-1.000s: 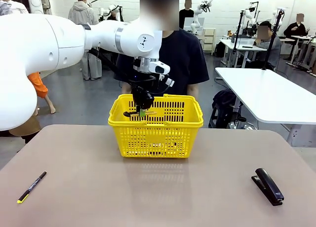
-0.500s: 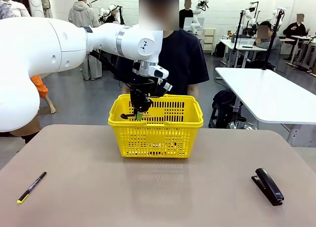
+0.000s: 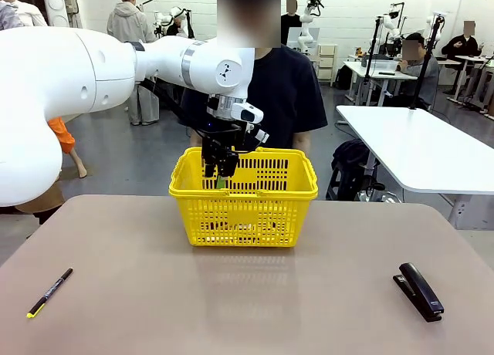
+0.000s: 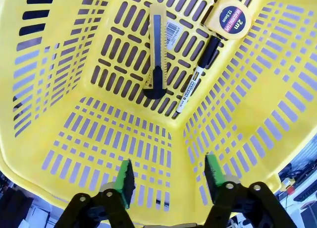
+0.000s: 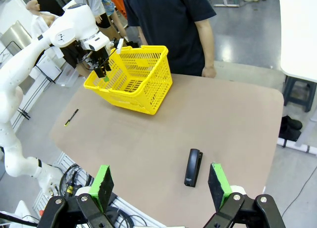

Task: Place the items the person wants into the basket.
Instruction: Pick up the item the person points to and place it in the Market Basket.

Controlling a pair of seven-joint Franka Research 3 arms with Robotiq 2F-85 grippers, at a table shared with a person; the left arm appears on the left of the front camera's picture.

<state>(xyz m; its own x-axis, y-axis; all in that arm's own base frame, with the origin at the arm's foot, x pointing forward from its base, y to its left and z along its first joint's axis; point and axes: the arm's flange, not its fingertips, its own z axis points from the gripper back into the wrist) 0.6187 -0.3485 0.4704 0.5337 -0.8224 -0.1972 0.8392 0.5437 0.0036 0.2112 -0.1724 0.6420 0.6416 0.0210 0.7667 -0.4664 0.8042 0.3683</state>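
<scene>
The yellow basket (image 3: 243, 204) stands on the desk (image 3: 247, 293). On its floor lie the utility knife (image 4: 157, 52), the white marker (image 4: 197, 75) just beside it, and the tape measure (image 4: 231, 19) touching the marker's capped end. The left pincer (image 4: 168, 178) hovers above the basket, fingers spread, empty. The right pincer (image 5: 159, 186) is open, high above the desk, nearer the stapler (image 5: 192, 167) than the basket.

tape measure (image 4: 229, 21) cropped by top edge, stapler (image 5: 193, 167) detail unreadable
</scene>
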